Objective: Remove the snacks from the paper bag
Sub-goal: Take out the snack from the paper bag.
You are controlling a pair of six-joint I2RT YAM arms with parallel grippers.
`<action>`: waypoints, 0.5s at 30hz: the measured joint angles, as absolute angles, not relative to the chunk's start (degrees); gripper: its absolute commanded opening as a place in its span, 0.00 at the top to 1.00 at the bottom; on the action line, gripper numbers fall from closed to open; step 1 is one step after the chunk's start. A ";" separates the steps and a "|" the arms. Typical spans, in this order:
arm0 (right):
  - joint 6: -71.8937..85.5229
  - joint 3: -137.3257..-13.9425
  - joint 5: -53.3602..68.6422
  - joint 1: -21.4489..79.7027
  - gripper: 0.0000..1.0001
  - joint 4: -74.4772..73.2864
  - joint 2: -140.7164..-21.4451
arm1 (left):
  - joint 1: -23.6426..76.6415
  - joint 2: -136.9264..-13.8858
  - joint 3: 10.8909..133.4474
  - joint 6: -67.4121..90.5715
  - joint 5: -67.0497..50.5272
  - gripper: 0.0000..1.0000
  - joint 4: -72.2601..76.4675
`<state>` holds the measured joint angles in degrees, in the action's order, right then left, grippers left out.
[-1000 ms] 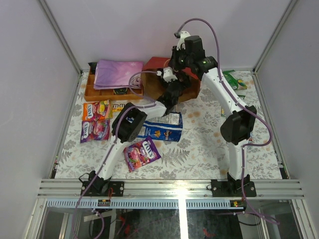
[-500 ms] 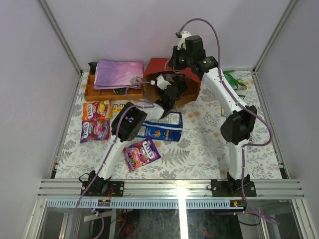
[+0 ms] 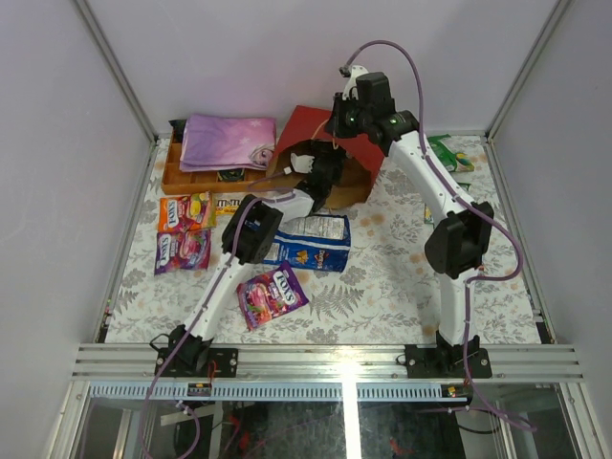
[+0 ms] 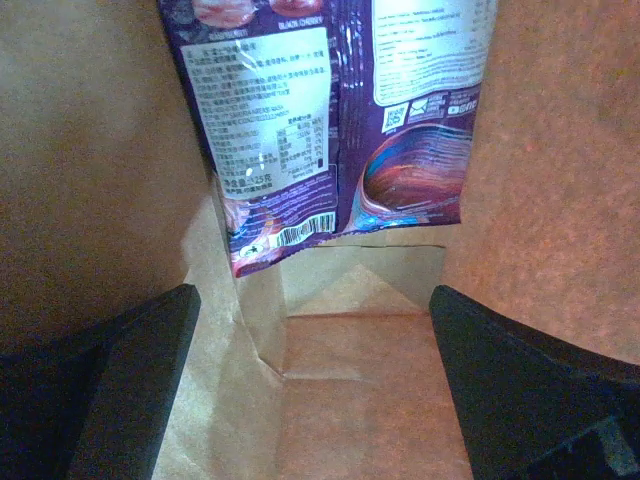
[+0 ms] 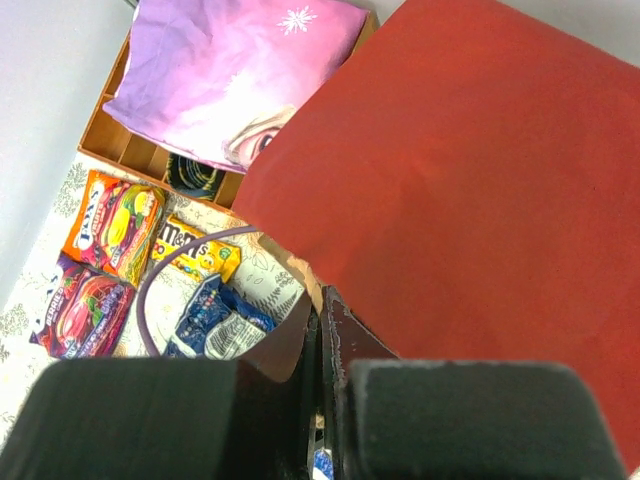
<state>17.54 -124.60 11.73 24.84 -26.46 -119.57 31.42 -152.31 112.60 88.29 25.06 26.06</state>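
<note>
Paper bag (image 3: pixel 311 129) is lying tilted at the far middle of the table (image 3: pixel 402 277), with its mouth facing near-left. Right gripper (image 5: pixel 325 370) is pinching the bag's handle, fingers pressed together on it. Judged purpose: lifting the flap to hold the mouth open. Left gripper (image 4: pixel 312 300) is reaching inside with fingers spread wide, gripping nothing. One purple packet is standing against the far end of the kraft interior, ahead of the fingers and apart from them. Blue chip bag (image 3: pixel 311 241) and other packets (image 3: pixel 184 251) are lying on the table, near-left of the bag. Judgement: task partly done; the next grasp is calling for a deeper reach, then closing on a packet edge
</note>
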 measured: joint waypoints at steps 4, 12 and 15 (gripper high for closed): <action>17.58 -123.52 11.73 24.80 1.00 -26.39 -118.85 | 31.03 -153.29 115.87 94.63 25.63 0.01 20.67; 18.00 -122.89 12.03 24.67 1.00 -26.22 -118.08 | 30.37 -158.95 127.68 101.62 26.39 0.00 13.89; 18.11 -122.85 12.27 24.67 1.00 -26.22 -118.08 | 30.04 -161.47 132.55 102.94 27.18 0.00 12.36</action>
<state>18.11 -122.85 12.27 24.67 -26.22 -118.08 30.04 -161.47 132.55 102.94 27.18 12.36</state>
